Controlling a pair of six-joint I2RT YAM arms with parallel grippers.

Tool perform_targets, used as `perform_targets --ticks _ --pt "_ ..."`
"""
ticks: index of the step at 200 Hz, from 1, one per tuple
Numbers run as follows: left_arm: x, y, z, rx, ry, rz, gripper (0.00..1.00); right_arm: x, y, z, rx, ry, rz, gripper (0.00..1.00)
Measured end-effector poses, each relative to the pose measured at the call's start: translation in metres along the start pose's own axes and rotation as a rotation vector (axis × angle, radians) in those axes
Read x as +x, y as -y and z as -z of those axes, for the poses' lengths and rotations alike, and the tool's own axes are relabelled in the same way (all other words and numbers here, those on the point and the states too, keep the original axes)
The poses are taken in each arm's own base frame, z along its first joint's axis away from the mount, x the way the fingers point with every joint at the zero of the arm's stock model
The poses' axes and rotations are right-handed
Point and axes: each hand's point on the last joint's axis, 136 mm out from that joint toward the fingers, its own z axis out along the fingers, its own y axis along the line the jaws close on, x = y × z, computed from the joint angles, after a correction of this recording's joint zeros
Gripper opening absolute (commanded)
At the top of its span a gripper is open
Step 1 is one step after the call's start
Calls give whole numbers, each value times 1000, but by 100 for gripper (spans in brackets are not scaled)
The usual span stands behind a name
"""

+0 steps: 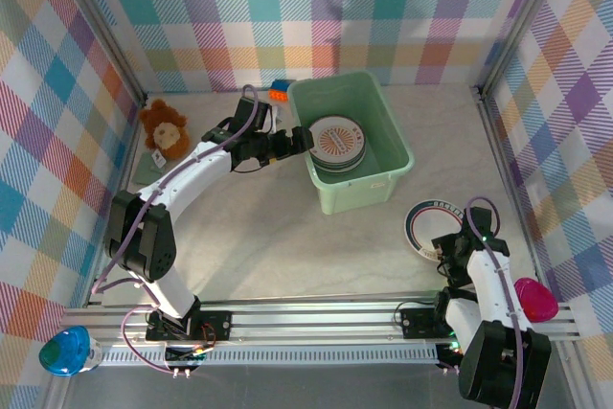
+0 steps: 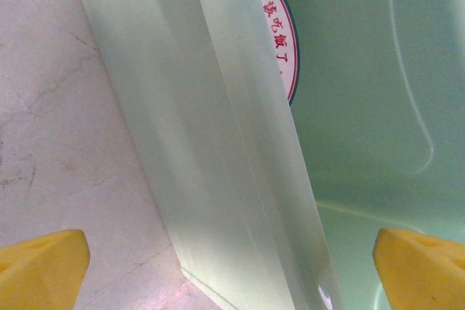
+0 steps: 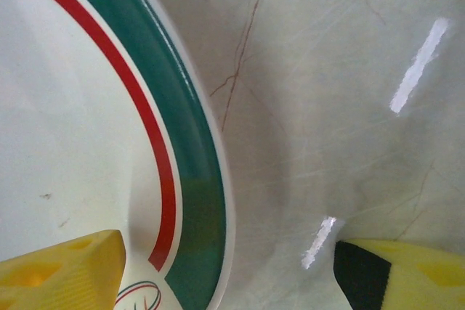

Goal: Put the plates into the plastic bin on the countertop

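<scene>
And there was the left gripper (image 1: pixel 295 142), stretched out to the plastic bin (image 1: pixel 361 196), its jaws spread as wide as could be and grasping nothing. From the left wrist camera the yellow fingertips (image 2: pixel 43 268) stood either side of the tub's pale green wall: one over the countertop (image 1: pixel 287 246) outside, the other over the bin's floor inside. In that mint-green tub sat a stack of plates (image 1: pixel 336 141), an orange sunburst plate on top; how many lay beneath could not be told. The wrist view caught one of them just past the wall, teal and red at the rim with red lettering.

Over on the right, the right gripper (image 1: pixel 448 249) hovered low at the near edge of a lone plate (image 1: pixel 424 219). The plate was dark-rimmed and lay flat on the countertop, near the bin's near right corner but not touching it. Close up, the jaws were apart with the plate's rim between them. One yellow finger (image 3: pixel 62 270) was over the cream face by the green band and red line, the other over bare marbled surface. No clamp on the rim showed; whether a finger touched the plate could not be told.

Back left, a lion plush (image 1: pixel 165 126) sat by the plaid walls (image 1: pixel 316 16), and a small blue-orange block (image 1: pixel 279 92) lay just left of the bin's far left corner.
</scene>
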Motion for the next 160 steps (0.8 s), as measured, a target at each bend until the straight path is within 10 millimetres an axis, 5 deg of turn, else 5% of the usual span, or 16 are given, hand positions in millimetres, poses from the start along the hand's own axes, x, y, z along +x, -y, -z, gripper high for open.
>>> perform_targets --ticks 160 --pt "-9 1 4 44 12 6 100 -3 9 3 17 37 -137 47"
